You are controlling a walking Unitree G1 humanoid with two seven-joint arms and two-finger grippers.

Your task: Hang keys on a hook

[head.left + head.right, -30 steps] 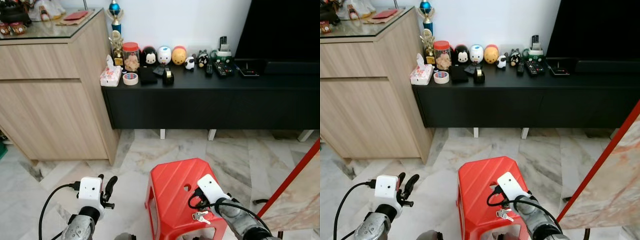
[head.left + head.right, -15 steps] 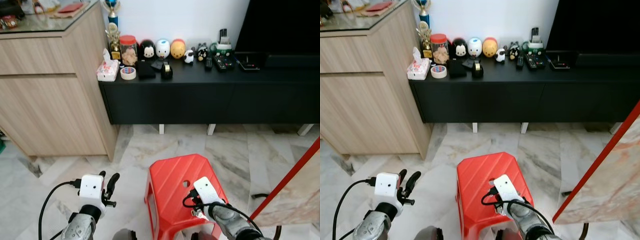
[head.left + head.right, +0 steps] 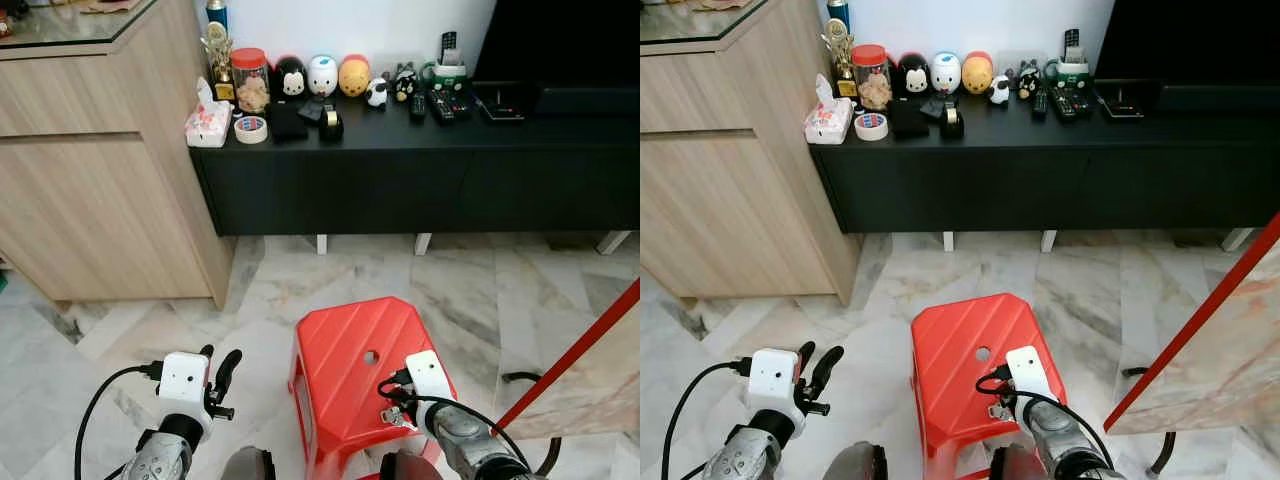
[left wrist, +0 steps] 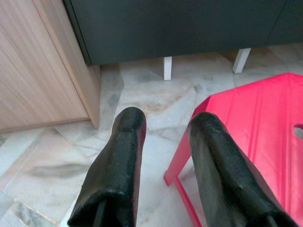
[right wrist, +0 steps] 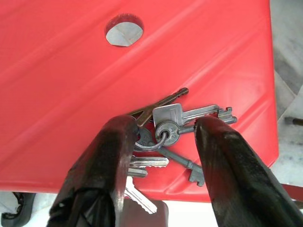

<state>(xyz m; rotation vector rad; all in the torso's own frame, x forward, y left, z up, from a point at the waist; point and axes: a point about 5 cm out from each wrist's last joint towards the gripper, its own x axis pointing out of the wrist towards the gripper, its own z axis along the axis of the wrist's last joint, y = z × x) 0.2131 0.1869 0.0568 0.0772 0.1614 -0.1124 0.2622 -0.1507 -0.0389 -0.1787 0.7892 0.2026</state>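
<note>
Since a second ago my head has tipped forward, so the black TV console (image 3: 420,175) sits higher in view, and my right gripper (image 5: 163,142) has come down onto the near right corner of the red plastic stool (image 3: 345,355) to straddle the bunch of keys (image 5: 177,124). The task is barely begun, as I judge it: the keys lie flat on the stool top, fanned around their ring, not yet lifted, and I see no hook among the wooden cabinet (image 3: 90,170), the console or the marble floor (image 3: 470,285). Grasping, carrying and hanging all remain. My right fingers (image 5: 106,165) stand apart, one on each side of the ring, tips at or just above the red surface, pointing steeply down from a bent wrist; they are not pinching anything yet. My left gripper (image 4: 163,142) hovers low to the stool's left over the floor, fingers parted and holding nothing.
</note>
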